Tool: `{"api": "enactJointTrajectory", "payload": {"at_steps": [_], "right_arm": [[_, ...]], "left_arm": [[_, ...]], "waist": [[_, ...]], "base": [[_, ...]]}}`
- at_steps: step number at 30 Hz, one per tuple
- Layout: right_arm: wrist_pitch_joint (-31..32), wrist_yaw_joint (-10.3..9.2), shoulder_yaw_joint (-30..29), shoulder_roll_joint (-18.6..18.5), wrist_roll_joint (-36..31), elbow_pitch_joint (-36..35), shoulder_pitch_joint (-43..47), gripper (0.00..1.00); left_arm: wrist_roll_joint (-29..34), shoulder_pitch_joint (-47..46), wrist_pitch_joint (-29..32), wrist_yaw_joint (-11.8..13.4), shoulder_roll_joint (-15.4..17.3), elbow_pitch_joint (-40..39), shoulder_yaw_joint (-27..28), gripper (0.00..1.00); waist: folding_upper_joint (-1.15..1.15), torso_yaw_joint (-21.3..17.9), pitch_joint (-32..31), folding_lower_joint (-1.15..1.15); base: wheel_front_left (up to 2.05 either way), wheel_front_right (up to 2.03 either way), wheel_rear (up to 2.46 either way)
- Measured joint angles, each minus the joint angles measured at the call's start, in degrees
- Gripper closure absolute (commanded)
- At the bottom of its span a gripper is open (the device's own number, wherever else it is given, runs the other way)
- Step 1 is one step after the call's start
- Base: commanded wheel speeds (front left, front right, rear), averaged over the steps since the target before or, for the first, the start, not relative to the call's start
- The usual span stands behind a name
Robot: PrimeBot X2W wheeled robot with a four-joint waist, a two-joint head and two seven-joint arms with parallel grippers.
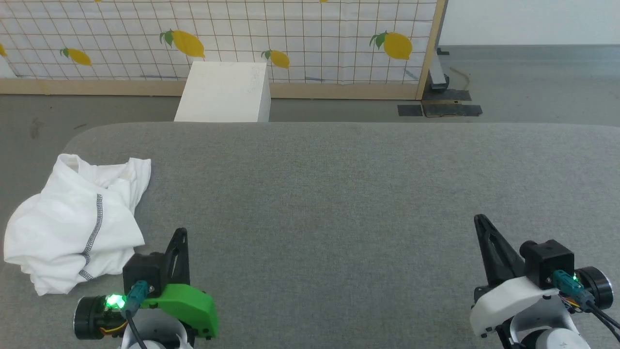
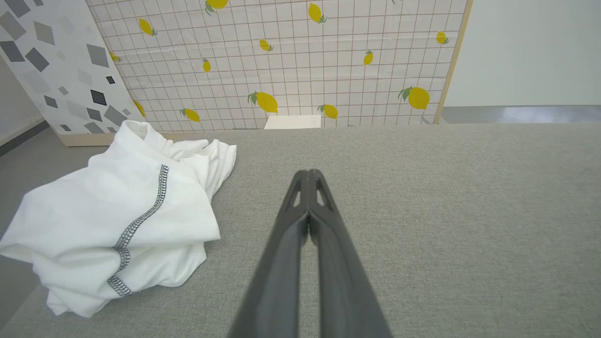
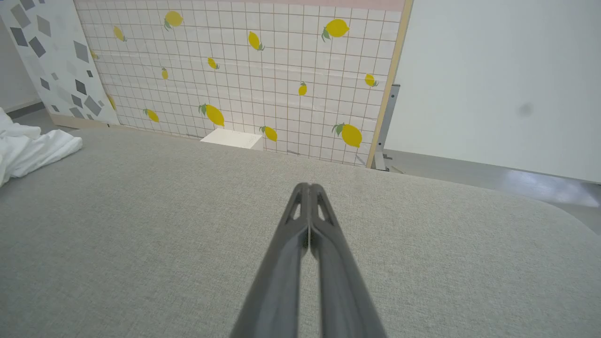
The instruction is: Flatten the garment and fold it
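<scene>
White crumpled thin-fabric garment (image 1: 72, 223), sleeves buried, is heaped lengthwise along grey fabric table's (image 1: 339, 194) left edge; left gripper (image 2: 307, 174) and right gripper (image 3: 307, 187) closed, empty.

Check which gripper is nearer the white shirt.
Left. The left gripper, shut, sits just beside the crumpled white shirt, not touching it. The right gripper, also shut, is far across the grey padded surface.
</scene>
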Motion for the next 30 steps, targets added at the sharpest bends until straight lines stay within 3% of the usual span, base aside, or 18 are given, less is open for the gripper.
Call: {"api": "enactJointTrajectory", "payload": {"at_steps": [2, 3, 18, 30], "right_arm": [[0.0, 0.00, 0.0, 0.0, 0.0, 0.0, 0.0, 1.00], [0.0, 0.00, 0.0, 0.0, 0.0, 0.0, 0.0, 0.00], [-0.6, 0.00, -0.4, 0.0, 0.0, 0.2, 0.0, 0.00], [-1.5, 0.00, -0.5, 0.0, 0.2, 0.7, 0.0, 0.00]], "left_arm": [[0.1, 0.0, 0.0, 0.0, 0.0, 0.0, 0.0, 1.00], [0.0, 0.0, 0.0, 0.0, 0.0, 0.0, 0.0, 0.00], [-0.6, 0.0, -0.9, 0.5, 0.0, 1.2, -1.3, 0.00], [-1.2, -0.6, -2.2, 1.5, 0.1, 2.7, -2.4, 0.00]], "waist": [[0.00, 0.0, 0.0, 0.00], [0.00, 0.0, 0.0, 0.00], [0.00, 0.5, 0.0, 0.00], [0.00, 3.5, 0.0, 0.00]], "base": [[0.00, 0.00, 0.00], [0.00, 0.00, 0.00], [0.00, 0.00, 0.00], [0.00, 0.00, 0.00]]}}
